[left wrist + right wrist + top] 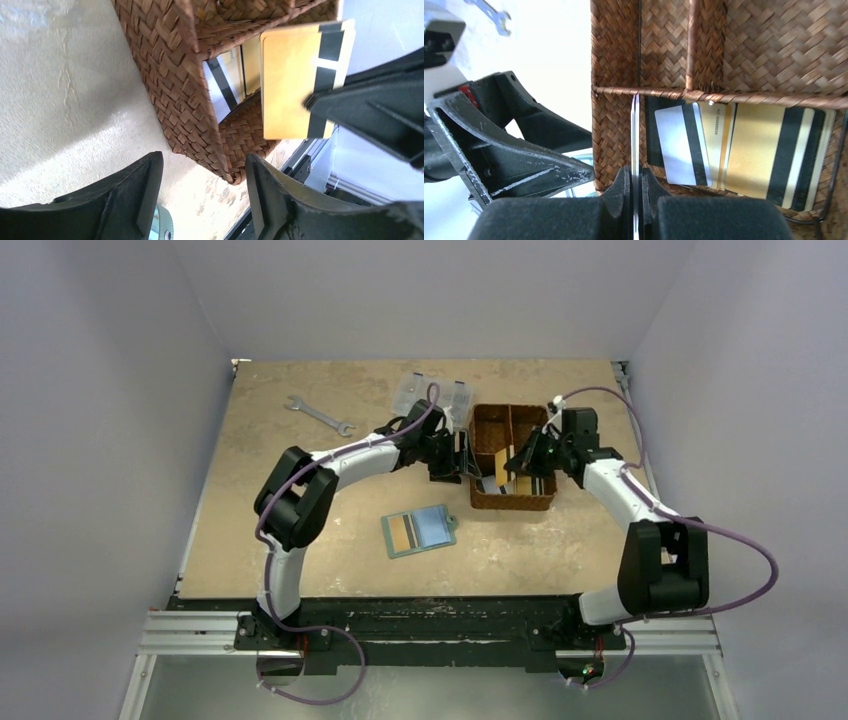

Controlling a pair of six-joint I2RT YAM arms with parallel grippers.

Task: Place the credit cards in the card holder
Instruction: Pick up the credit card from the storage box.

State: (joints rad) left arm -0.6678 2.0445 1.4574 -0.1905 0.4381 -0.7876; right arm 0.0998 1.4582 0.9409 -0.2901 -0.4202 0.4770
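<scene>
Your right gripper (636, 175) is pressed together on a gold card (292, 85), pinching it upright by one edge over the near compartment of the woven basket (500, 503); the hold is narrow, so the card may swivel or slip out if you swing quickly toward the wallet; in the left wrist view a second card may be riding behind it, though you cannot be sure, and a pair would likely jam at a pocket mouth. Your left gripper (202, 167) is spread, holding nothing, just beside the basket's outer corner; it could bump the basket or the right gripper close by. The near compartment holds the other cards (744, 150), one white and several gold, lying flat and overlapping. The green wallet (418, 531) lies open on the table (560, 550), near the basket's front; something gold-striped seems to sit in its left half.
</scene>
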